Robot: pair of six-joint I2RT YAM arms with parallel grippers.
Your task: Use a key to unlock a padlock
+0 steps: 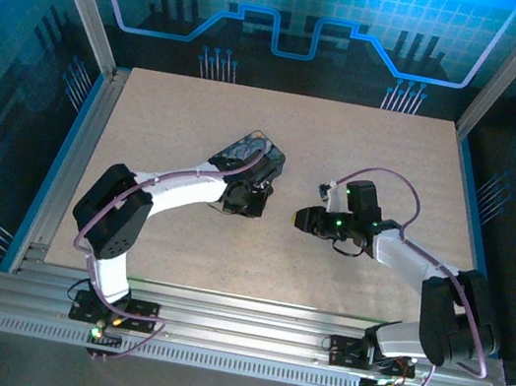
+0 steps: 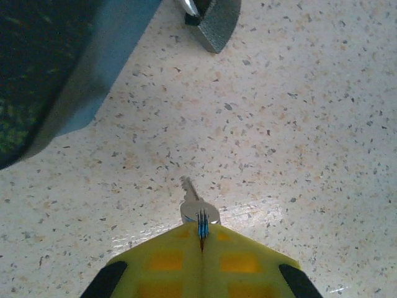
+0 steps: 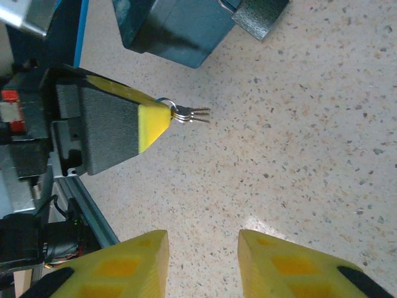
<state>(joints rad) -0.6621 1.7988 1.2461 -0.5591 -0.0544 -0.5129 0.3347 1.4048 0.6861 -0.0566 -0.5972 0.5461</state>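
— Where the left wrist camera looks ahead, we find the padlock (image 2: 214, 28) at the top edge of its picture. It has a dark grey, rough-skinned body and lies on the speckled table (image 2: 298, 124). The frame cuts part of it off, and a bit of bright loop shows at its upper left.

— We see it from the right wrist too, likewise at the top edge (image 3: 259, 15). What sits next to it?

— The box (image 2: 56, 81), dark on top with a blue side. The padlock lies just beside its corner; we cannot tell whether the two touch.

— And the key (image 2: 197, 205)?

— It is nearer the camera than the padlock and well apart from it, with bare table between. Its silver blade points away and a little left. Its ring is pinched in the left gripper (image 2: 201, 241), whose yellow pads are pressed together on it.

— From the right wrist we see that left gripper side-on (image 3: 154, 118). Several keys stick out of its yellow tip edge-on, beside a small ring. Whether the key touches the table we cannot tell.

— How does the right gripper (image 3: 203, 251) stand?

— Part open: its two yellow fingers (image 3: 124, 267) are spread with bare table between them, and it holds nothing.

— From above, we place the left gripper (image 1: 248, 201) just below the box (image 1: 248, 154), near the table's middle. The right gripper (image 1: 298, 219) faces it from the right, close but apart.
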